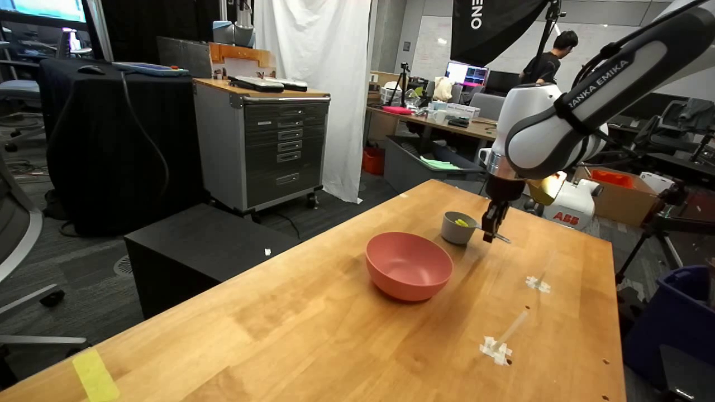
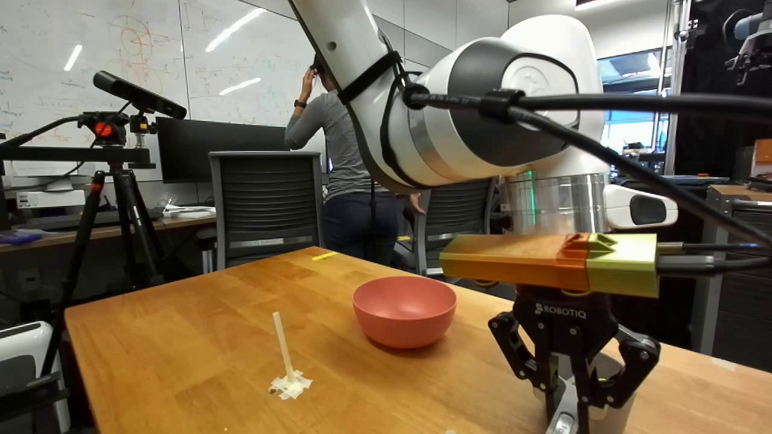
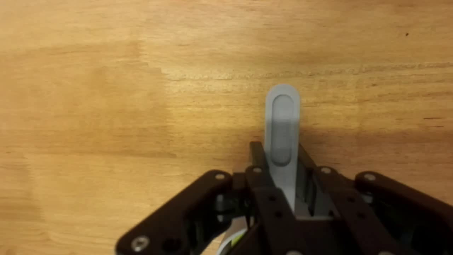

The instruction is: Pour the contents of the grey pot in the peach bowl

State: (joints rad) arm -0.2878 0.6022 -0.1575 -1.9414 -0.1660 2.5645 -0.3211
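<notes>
Gripper (image 3: 281, 152), black: pointed down, fingers (image 3: 258, 156) drawn in tight on either side of a flat grey handle (image 3: 282, 124), its rounded end projecting beyond them. Pot (image 1: 455, 231), grey, small, round: held by that handle, upright on the table (image 1: 335, 335). Lumps (image 1: 461, 223), yellow: inside the pot; count unclear. Housing (image 2: 531, 262), orange and yellow-green: mounted above the fingers. Arm (image 1: 533, 134), white and dark grey: leading down to the gripper, cables strapped along it. Bowl (image 1: 409, 268), salmon-pink, plain: on the table, near the pot and apart from it, shown in both exterior views. Stick (image 2: 283, 342), pale, slender: rising from white tape (image 2: 291, 386) on the table. Yellow tape (image 1: 96, 375): one strip, on the table, well apart from the pot. Beyond the table, in an exterior view: cabinet (image 1: 268, 151) with drawers; curtain (image 1: 315, 67), white; robot (image 1: 570, 206) marked ABB. Also beyond it, in an exterior view: whiteboard (image 2: 145, 66) with writing; chairs (image 2: 268, 199), two; person (image 2: 341, 144) in a grey top, back turned.
</notes>
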